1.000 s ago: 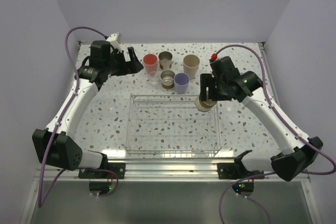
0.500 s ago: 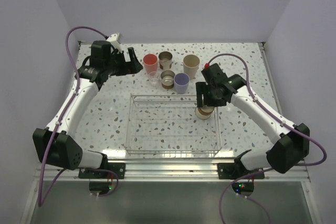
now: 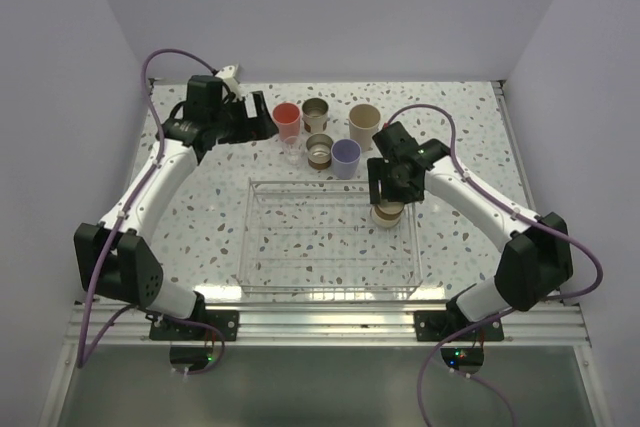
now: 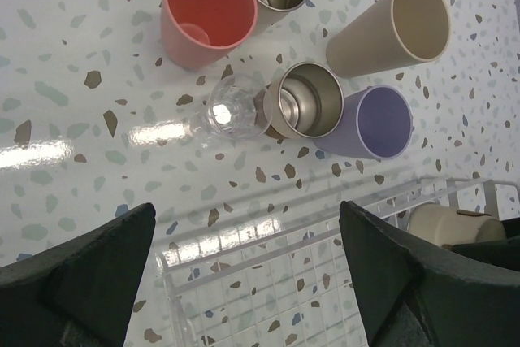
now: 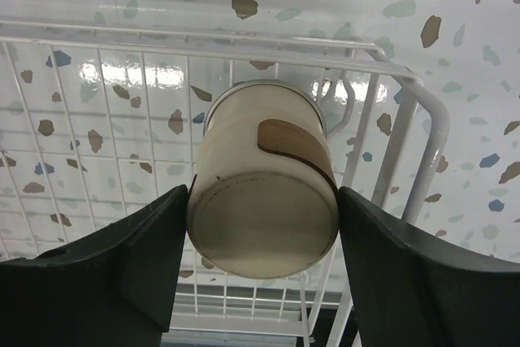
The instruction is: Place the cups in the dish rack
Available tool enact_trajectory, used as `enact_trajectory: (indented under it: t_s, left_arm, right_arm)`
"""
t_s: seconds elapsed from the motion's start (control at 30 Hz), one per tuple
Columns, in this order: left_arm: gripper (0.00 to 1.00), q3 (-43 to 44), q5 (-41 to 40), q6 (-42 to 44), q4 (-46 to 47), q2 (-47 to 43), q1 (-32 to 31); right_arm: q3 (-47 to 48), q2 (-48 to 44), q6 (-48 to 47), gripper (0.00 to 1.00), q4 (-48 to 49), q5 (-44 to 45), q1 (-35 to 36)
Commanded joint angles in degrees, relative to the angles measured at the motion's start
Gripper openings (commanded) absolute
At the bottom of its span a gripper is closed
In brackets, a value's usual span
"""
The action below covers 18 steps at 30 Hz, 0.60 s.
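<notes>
My right gripper (image 3: 388, 197) (image 5: 262, 233) is shut on a short cream cup with a tan band (image 3: 388, 214) (image 5: 264, 180). It holds the cup upside down in the far right corner of the see-through dish rack (image 3: 330, 292) (image 5: 406, 136). Behind the rack stand the red-pink cup (image 3: 286, 119) (image 4: 207, 10), two steel cups (image 3: 316, 112) (image 3: 320, 150), the beige cup (image 3: 363, 123) (image 4: 390, 26), the lavender cup (image 3: 346, 157) (image 4: 374, 122) and the clear cup (image 3: 292, 150) (image 4: 238, 107). My left gripper (image 3: 262, 125) (image 4: 248, 274) is open and empty, left of the red-pink cup.
The rack's far left corner (image 4: 175, 262) lies under my left gripper. The held cup (image 4: 443, 221) shows at the right edge of the left wrist view. Walls close the table at the back and both sides.
My right gripper has moved left and down with the cream cup, into the rack's far right corner. My left gripper has shifted slightly right towards the cups.
</notes>
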Motion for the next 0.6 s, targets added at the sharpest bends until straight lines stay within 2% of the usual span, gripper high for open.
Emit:
enact_trajectory:
  t_s: [0.0, 0.1, 0.17, 0.2, 0.23, 0.3, 0.33, 0.47, 0.53, 0.57]
  left_arm:
    - [0.98, 3.12, -0.45, 0.04, 2.32, 0.70, -0.82]
    - [0.98, 3.12, -0.89, 0.13, 2.41, 0.96, -1.27]
    - [0.98, 3.12, -0.97, 0.22, 2.41, 1.14, -1.44]
    - [0.98, 3.21, -0.97, 0.22, 2.41, 1.31, -1.44]
    - [0.98, 3.30, -0.97, 0.22, 2.41, 1.40, -1.44]
    - [0.98, 3.47, -0.89, 0.22, 2.40, 1.75, -1.53]
    - [0.98, 3.65, -0.97, 0.22, 2.41, 1.93, -1.62]
    - [0.97, 4.26, -1.41, 0.48, 2.14, 2.63, -2.14]
    - [0.97, 4.70, -2.29, 0.83, 1.70, 3.07, -2.93]
    - [0.97, 4.79, -2.81, 1.01, 1.44, 3.33, -3.28]
  right_arm:
    - [1.07, 0.40, 0.37, 0.00, 0.96, 2.57, 0.07]
    - [0.72, 0.66, 0.28, 0.00, 1.23, 3.18, 0.07]
    - [0.63, 0.84, 0.11, 0.09, 1.31, 3.53, -0.02]
    - [0.54, 0.75, 0.11, 0.14, 1.31, 3.62, -0.02]
    - [0.63, 0.66, 0.11, 0.28, 1.40, 3.62, -0.02]
    - [0.54, 0.49, 0.11, 0.44, 1.67, 3.62, -0.02]
    - [0.54, 0.31, 0.11, 0.61, 1.75, 3.62, 0.07]
    - [1.24, 0.31, 0.20, 0.79, 1.14, 4.06, 0.07]
    - [1.85, -0.04, 0.11, 0.82, 0.70, 4.41, 0.07]
    - [2.12, -0.13, 0.20, 0.92, 0.53, 4.50, 0.07]
